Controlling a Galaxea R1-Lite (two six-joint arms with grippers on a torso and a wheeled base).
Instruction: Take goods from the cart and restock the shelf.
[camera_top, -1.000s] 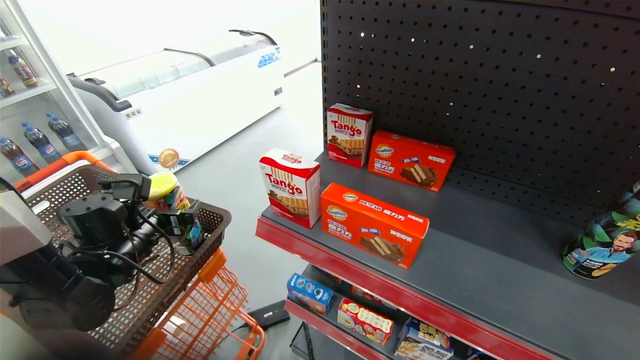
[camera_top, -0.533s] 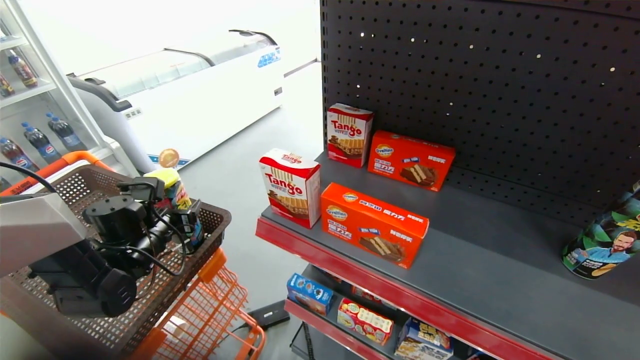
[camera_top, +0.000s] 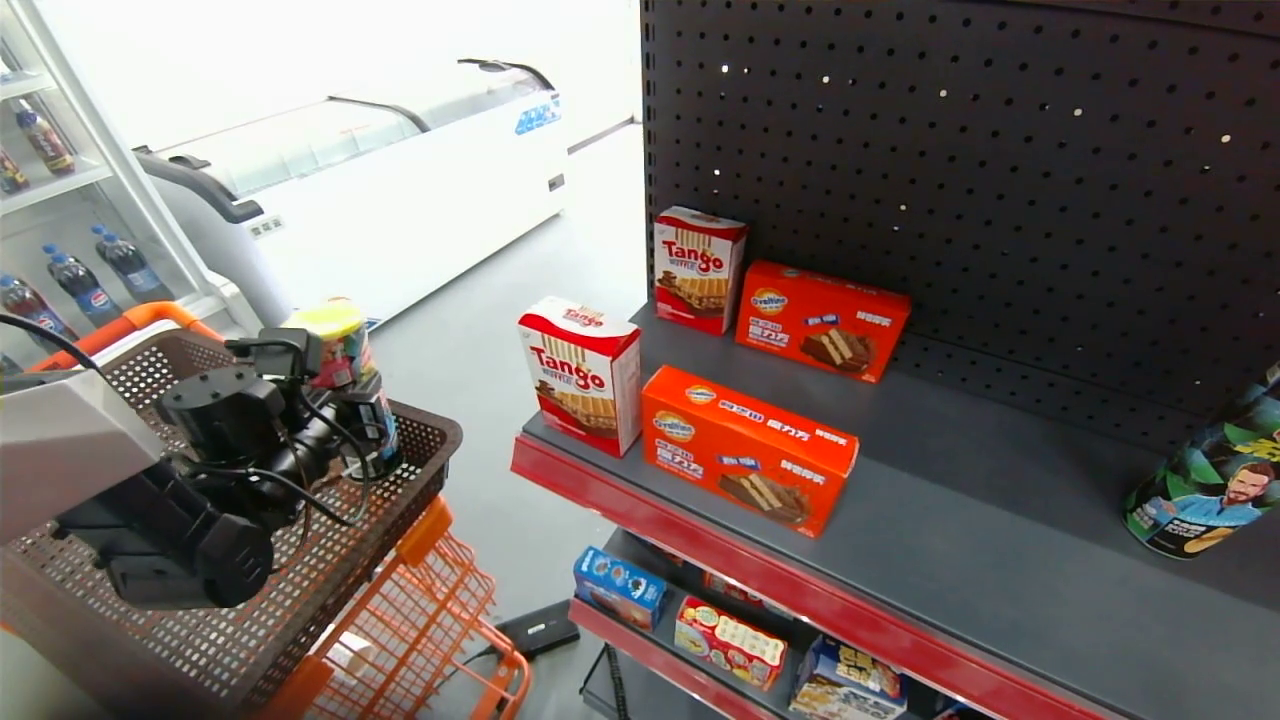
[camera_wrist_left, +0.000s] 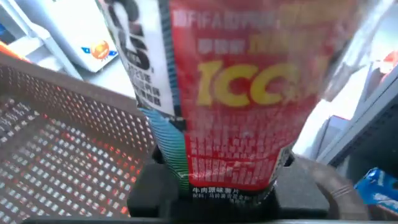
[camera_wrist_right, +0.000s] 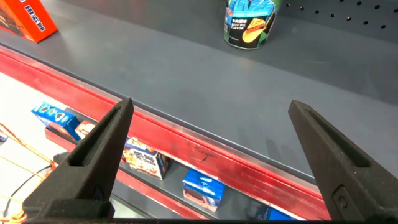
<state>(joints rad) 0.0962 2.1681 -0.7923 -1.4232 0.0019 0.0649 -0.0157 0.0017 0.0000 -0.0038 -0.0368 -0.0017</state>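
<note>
My left gripper (camera_top: 362, 425) is shut on a tall snack can (camera_top: 335, 345) with a yellow lid, held nearly upright above the brown basket (camera_top: 425, 440) on the orange cart (camera_top: 440, 600). The can (camera_wrist_left: 249, 99) is red with yellow letters in the left wrist view, and its lower end sits between the black fingers. The grey shelf (camera_top: 950, 520) with a red front edge stands to the right. My right gripper (camera_wrist_right: 211, 106) is open over this shelf's deck (camera_wrist_right: 186, 81), with nothing between its fingers.
Two wafer boxes (camera_top: 582, 372) and two orange boxes (camera_top: 748, 448) fill the shelf's left end. A green printed cup (camera_top: 1205, 480) stands at the right; the deck between is bare. Small boxes (camera_top: 725, 640) sit on the lower shelf. A white chest freezer (camera_top: 400, 190) stands behind.
My left gripper has moved a little sideways and closed on the can. The shelf goods have not moved.
</note>
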